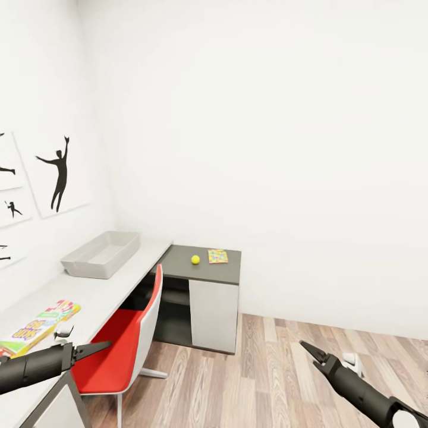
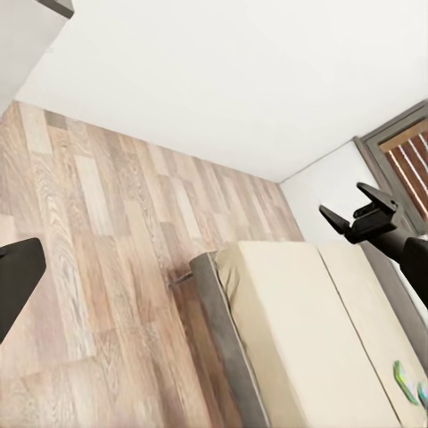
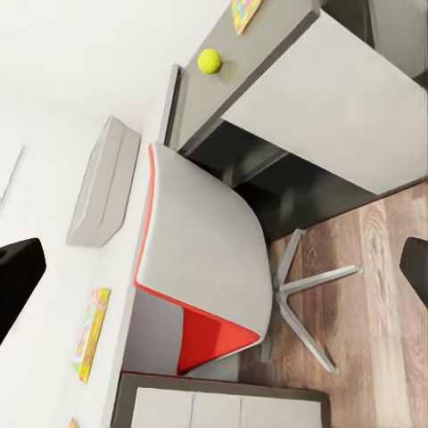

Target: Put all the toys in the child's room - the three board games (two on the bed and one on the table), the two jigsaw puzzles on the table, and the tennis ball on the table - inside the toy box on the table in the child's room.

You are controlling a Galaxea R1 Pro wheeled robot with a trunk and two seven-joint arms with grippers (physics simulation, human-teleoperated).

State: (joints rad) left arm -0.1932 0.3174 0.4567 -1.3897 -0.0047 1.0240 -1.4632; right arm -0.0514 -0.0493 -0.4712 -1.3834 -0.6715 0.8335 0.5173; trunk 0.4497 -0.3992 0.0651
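The light-grey toy box (image 1: 101,254) (image 3: 102,183) stands on the white table (image 1: 89,297) by the wall. On the lower dark cabinet lie the tennis ball (image 1: 195,259) (image 3: 209,61) and a jigsaw puzzle (image 1: 217,256) (image 3: 245,11). A yellow-edged board game (image 1: 41,324) (image 3: 89,334) lies on the near part of the table. My left gripper (image 1: 102,346) hangs open just off the table's front edge, empty. High over the floor, my right gripper (image 1: 309,349) (image 2: 360,212) is open and empty too. The bed (image 2: 303,330) carries a colourful box edge (image 2: 406,383).
A red-and-white swivel chair (image 1: 128,339) (image 3: 205,267) is pushed against the table between my arms and the dark cabinet. Wood-plank floor (image 1: 285,368) stretches to the right of it. Black silhouette pictures (image 1: 56,172) hang above the table.
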